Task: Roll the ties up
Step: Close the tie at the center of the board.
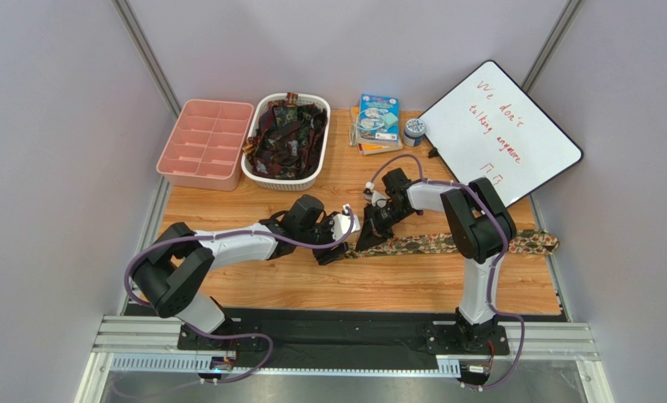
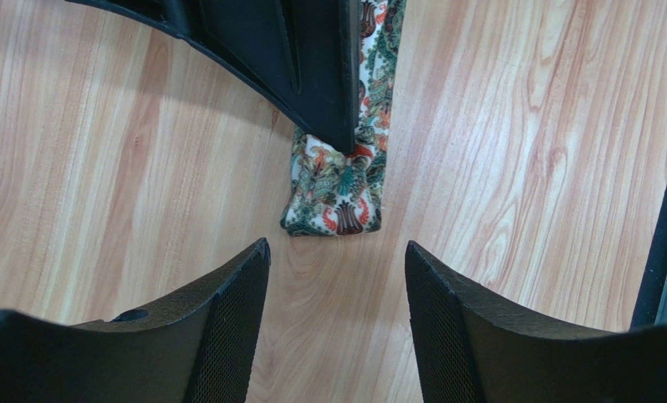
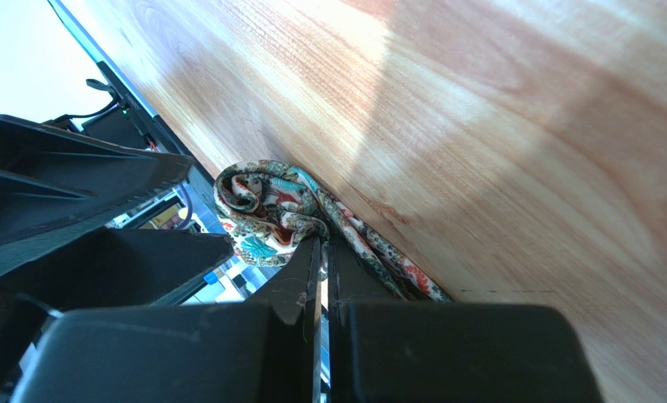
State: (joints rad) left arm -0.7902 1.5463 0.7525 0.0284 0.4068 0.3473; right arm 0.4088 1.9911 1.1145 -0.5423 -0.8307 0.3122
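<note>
A floral olive-and-tan tie (image 1: 463,244) lies flat across the table, running from the right edge to the middle. Its left end is folded into a small loose roll (image 2: 332,197), also seen in the right wrist view (image 3: 265,206). My right gripper (image 1: 370,239) is shut on the tie just behind that roll, jaws pressed together on the fabric (image 3: 321,243). My left gripper (image 1: 332,250) is open and empty; its fingertips (image 2: 257,256) sit just short of the rolled end, not touching it. More dark ties (image 1: 288,134) are heaped in a white basket (image 1: 252,172).
A pink divided tray (image 1: 204,143) stands at the back left beside the basket. Books (image 1: 377,122), a small round tub and a tilted whiteboard (image 1: 501,134) sit at the back right. Grey walls close in both sides.
</note>
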